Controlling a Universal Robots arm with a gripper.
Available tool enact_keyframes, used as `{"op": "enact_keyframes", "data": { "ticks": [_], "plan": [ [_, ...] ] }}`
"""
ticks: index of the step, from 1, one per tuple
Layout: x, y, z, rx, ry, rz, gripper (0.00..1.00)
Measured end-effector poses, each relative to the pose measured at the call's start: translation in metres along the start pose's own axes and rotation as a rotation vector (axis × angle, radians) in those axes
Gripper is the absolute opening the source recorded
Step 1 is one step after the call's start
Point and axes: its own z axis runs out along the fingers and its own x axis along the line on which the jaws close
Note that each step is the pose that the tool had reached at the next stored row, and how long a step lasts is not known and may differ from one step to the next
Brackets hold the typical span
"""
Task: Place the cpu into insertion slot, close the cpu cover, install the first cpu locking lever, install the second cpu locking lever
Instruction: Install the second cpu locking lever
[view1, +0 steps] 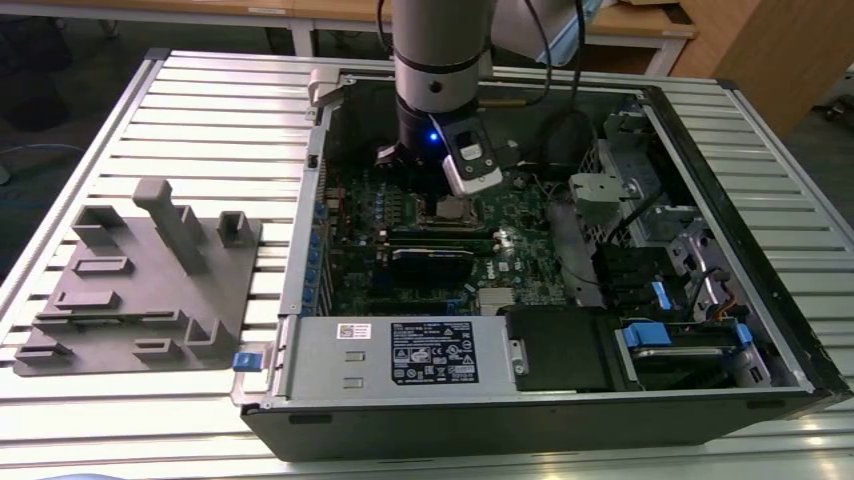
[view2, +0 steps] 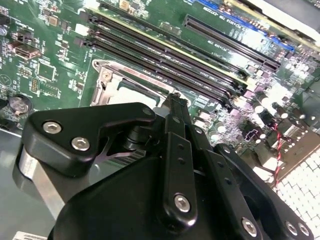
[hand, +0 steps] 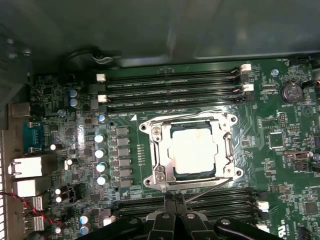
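Note:
In the first wrist view the cpu, a silvery-tan square, lies in the insertion slot, whose dark edge shows around it. The silver cpu cover lies flat over it. A thin locking lever slants up from the socket's side nearest my fingers, and another lever lies along the far side. My gripper is shut, its tips right beside the slanted lever's end; contact is unclear. In the exterior view the gripper hangs just over the cpu. The second wrist view shows the gripper tip at the cover.
Long black memory slots flank the socket on both sides. The silver-grey labelled power supply box fills the case's front, with drive bays and blue tabs on the exterior view's right. A grey fixture plate lies outside the case.

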Motion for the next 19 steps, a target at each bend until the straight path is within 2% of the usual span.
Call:
{"op": "enact_keyframes", "data": {
  "ticks": [9,19],
  "plan": [
    [0.0038,-0.0007,0.0034,-0.0001,0.0000,0.000,0.11],
    [0.0041,-0.0008,0.0051,-0.0002,-0.0001,0.000,0.11]
  ]
}}
